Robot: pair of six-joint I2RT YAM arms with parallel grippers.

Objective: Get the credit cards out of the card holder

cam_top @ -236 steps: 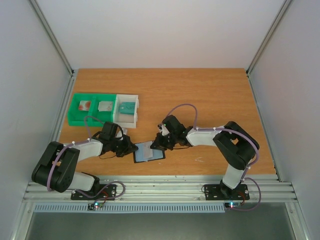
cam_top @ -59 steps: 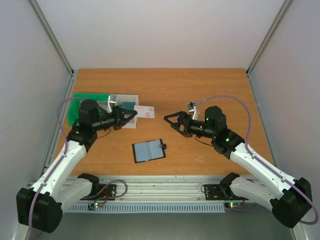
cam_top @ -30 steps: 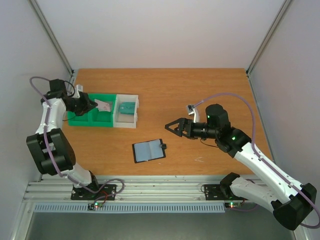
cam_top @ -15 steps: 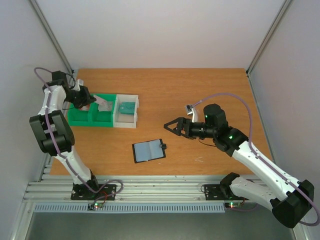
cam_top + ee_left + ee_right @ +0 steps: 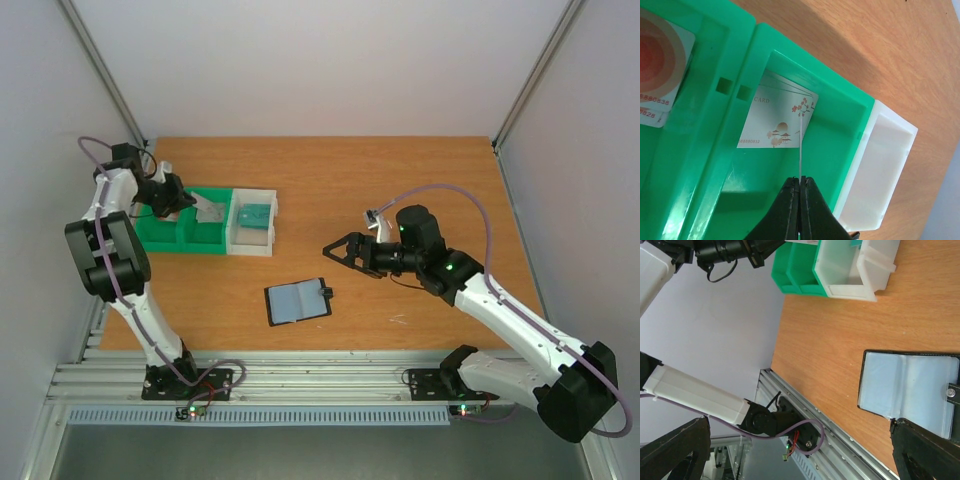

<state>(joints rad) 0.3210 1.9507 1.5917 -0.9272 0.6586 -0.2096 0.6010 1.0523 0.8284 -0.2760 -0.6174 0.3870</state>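
Left claw [image 5: 800,181] reached green tray [image 5: 852,131], clenching card [image 5: 800,150] (seen edge-on); right claw [image 5: 336,254] released.

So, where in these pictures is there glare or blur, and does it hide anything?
Left wrist: glossy highlights on the green tray; the credit card in the shut left gripper is edge-on, a thin white line. Right wrist: the open right gripper is dark and soft-edged, the card holder sharp with a pale sheen. Top external: even light, faint shadows.
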